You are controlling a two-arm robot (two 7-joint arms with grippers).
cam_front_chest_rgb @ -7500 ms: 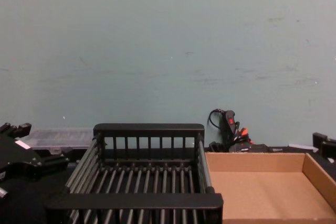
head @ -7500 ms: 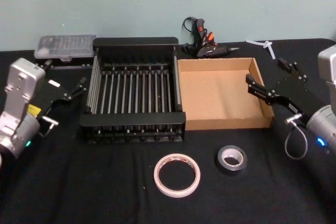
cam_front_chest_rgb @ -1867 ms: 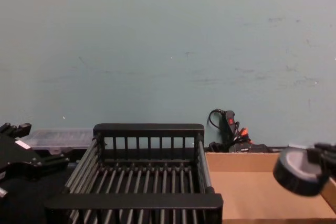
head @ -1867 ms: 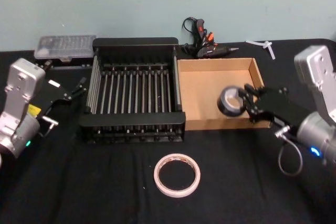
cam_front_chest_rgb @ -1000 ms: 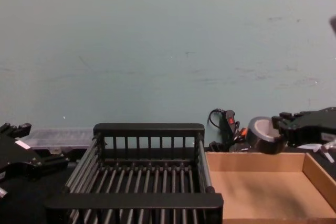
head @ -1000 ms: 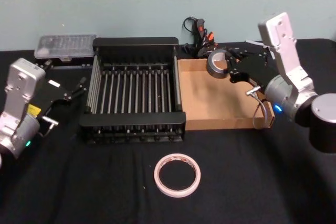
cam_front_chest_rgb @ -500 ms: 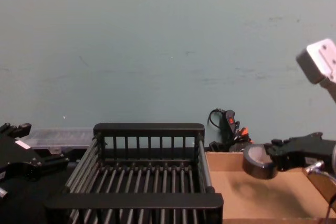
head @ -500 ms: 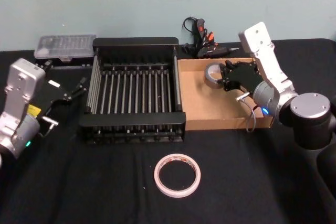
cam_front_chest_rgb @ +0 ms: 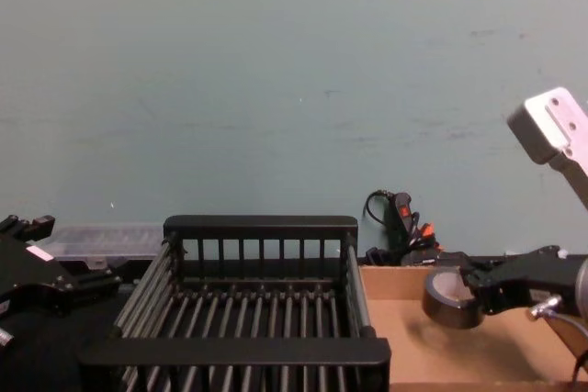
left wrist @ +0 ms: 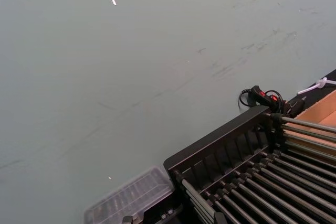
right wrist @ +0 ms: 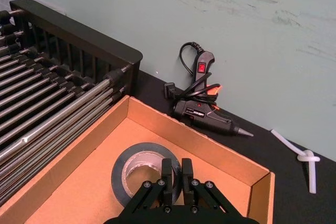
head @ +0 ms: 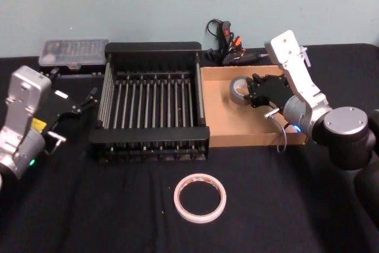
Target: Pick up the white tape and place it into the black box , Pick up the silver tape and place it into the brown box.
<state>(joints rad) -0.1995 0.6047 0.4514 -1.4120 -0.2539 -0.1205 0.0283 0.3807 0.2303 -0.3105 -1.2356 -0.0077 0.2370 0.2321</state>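
R gripper (head: 250, 93) is over the brown box (head: 237, 125), fingers (right wrist: 167, 174) pinched on the near wall of the silver tape (head: 238, 90), one inside the core, one outside. Roll sits tilted, low in the box's back half; can't tell if it touches the floor. White tape (head: 200, 197) lies flat on the table, in front of the black box (head: 153, 47). L gripper (head: 90, 97) parked left of the crate, open.

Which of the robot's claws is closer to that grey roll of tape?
The right one. The right claw is clamped on the silver tape over the brown box. The left claw sits far off, beyond the other side of the black box.
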